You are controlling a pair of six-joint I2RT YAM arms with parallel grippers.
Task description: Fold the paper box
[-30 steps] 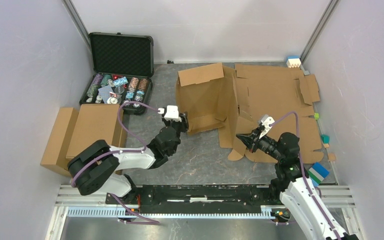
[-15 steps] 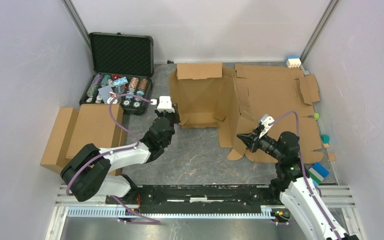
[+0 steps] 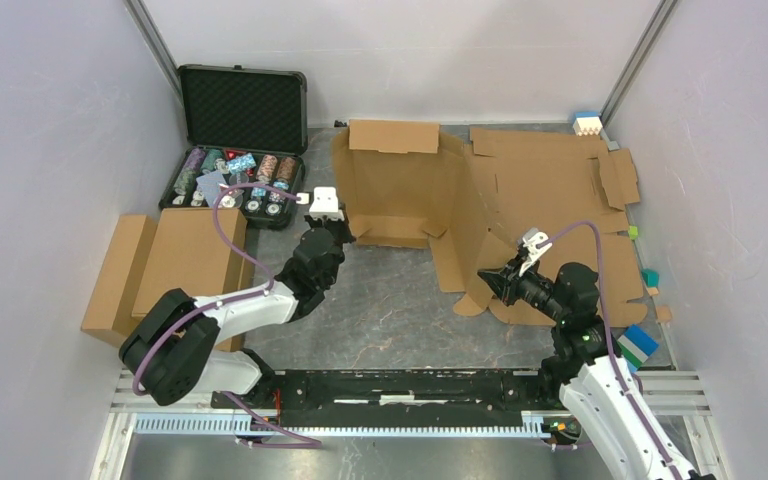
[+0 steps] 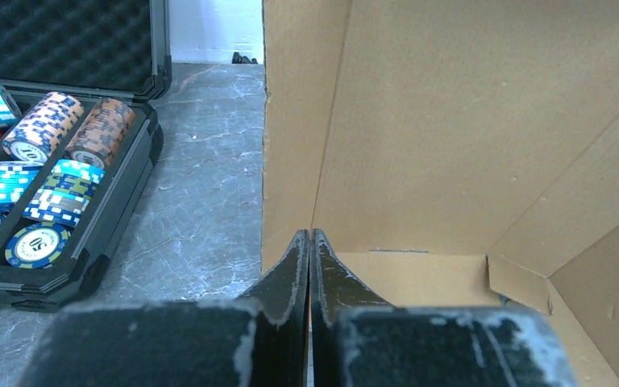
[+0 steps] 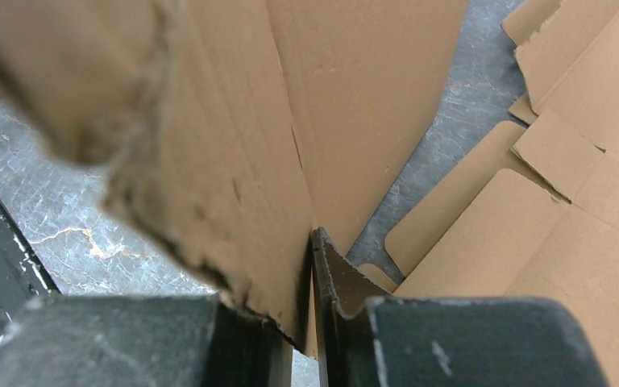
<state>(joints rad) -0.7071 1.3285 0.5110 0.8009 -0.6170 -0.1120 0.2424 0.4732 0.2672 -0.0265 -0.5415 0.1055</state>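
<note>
L hand (image 4: pixel 309 238) is shut, black fingers pressed flat together w/ nothing between them, tips raised beside the paper box's (image 3: pixel 400 190) left wall, by its near-left corner; actual contact can't be told. R hand (image 5: pixel 313 242) has fingers nearly together, clamped on a thin upright flap of the same box at its right side; the flap's torn, fuzzy edge fills the wrist view. The box sits mid-table towards the back: plain brown corrugated cardboard, unprinted, back and side walls raised, floor panel flat, round-tipped tab lying near the R hand. Table (image 3: pixel 390 300) is grey w/ marble-like veining. Behind and right, flat die-cut cardboard sheets (image 3: pixel 550 190) w/ slits. Far left, open black hard case (image 3: pixel 243 105), foam-lined lid, holding striped round poker chips (image 4: pixel 44 121) in rows.
</note>
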